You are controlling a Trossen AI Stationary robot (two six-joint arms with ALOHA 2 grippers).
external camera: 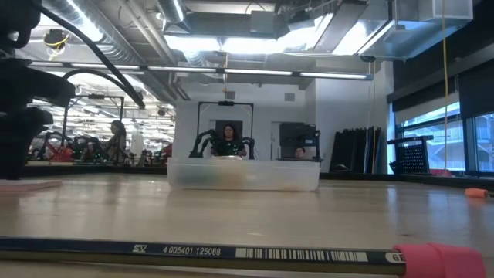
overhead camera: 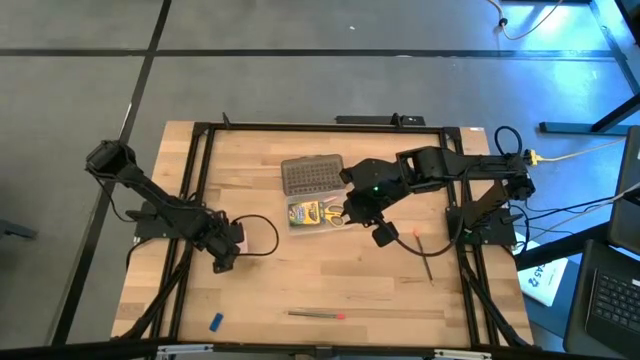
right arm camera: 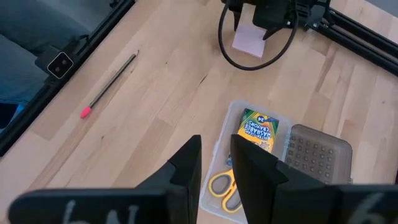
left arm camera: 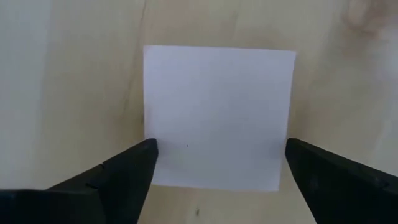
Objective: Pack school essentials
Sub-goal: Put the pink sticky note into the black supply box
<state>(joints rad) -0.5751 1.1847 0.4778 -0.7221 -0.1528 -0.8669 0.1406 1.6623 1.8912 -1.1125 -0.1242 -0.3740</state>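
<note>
A pale pink square notepad point(left arm camera: 217, 106) lies flat on the wooden table at the left. My left gripper point(left arm camera: 221, 152) points down over it, open, with one finger beside each of two opposite edges; I cannot tell whether they touch. In the high view this gripper point(overhead camera: 224, 262) hides most of the pad. A clear case point(overhead camera: 314, 213) at mid-table holds the green-yellow crayon box point(right arm camera: 258, 130) and the yellow-handled scissors point(right arm camera: 224, 186). My right gripper point(right arm camera: 216, 158) hangs high over the case, its fingers a narrow gap apart with nothing between them.
The grey studded lid point(overhead camera: 312, 175) lies just beyond the case. One pencil point(overhead camera: 318, 314) lies along the near edge, another point(overhead camera: 425, 258) right of the case. A blue eraser point(overhead camera: 215, 322) sits near left. A black frame point(overhead camera: 200, 180) rims the table. People sit in the room beyond.
</note>
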